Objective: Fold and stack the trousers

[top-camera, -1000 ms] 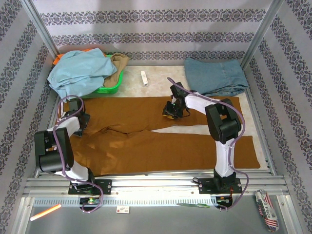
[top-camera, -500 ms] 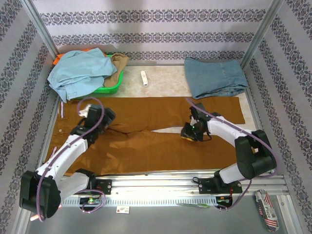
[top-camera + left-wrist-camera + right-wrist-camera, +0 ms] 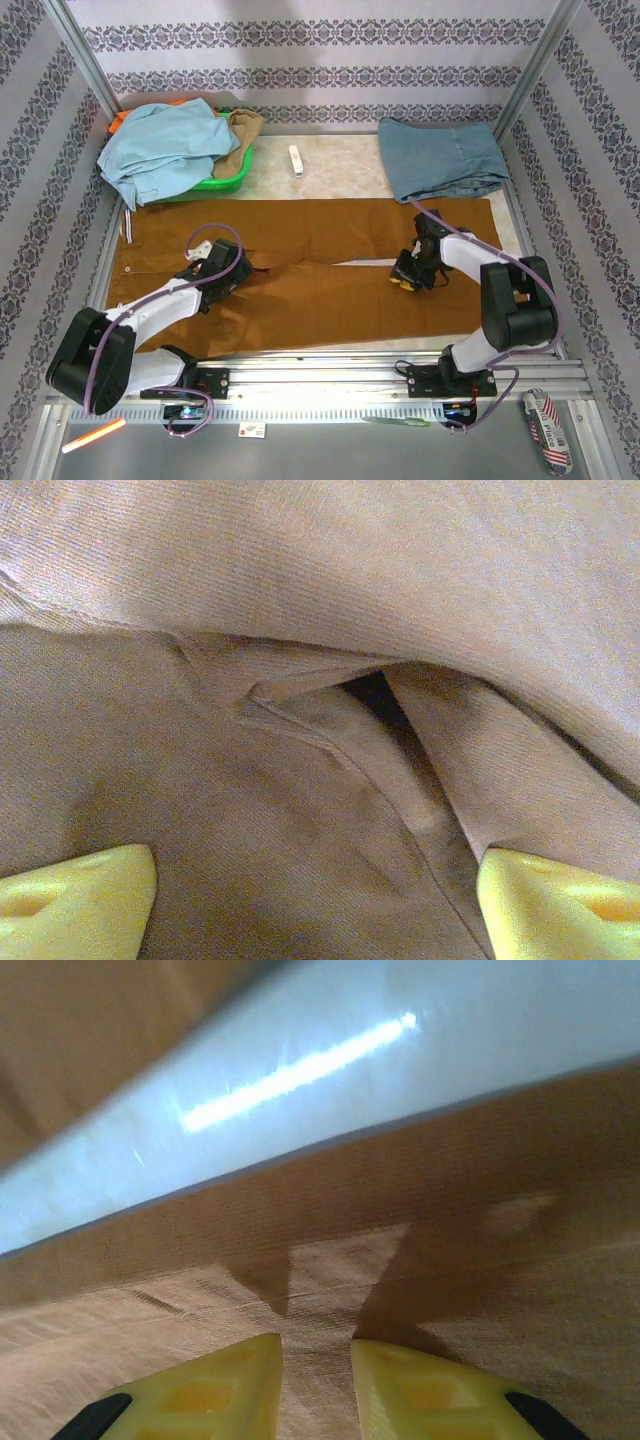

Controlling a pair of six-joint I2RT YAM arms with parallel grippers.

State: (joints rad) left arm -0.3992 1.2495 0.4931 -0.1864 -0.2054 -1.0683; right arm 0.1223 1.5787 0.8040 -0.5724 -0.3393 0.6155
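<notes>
trousers [image 3: 300, 810] between wide left jaws; under right jaws

Was closed in on three sides by pale walls [image 3: 320, 60] printed with level bands of dark floral pattern. Had bare metal posts [image 3: 88, 60] slanting up from the back corners. Held a pale, mottled tabletop [image 3: 330, 160], edged on the near side by a ribbed metal rail [image 3: 320, 385]. Gave way in front of that to a smooth grey ledge [image 3: 320, 450]. Lay under bright, even light. Caught one white streak [image 3: 300, 1070] of glare on the tabletop in the right wrist view.
</notes>
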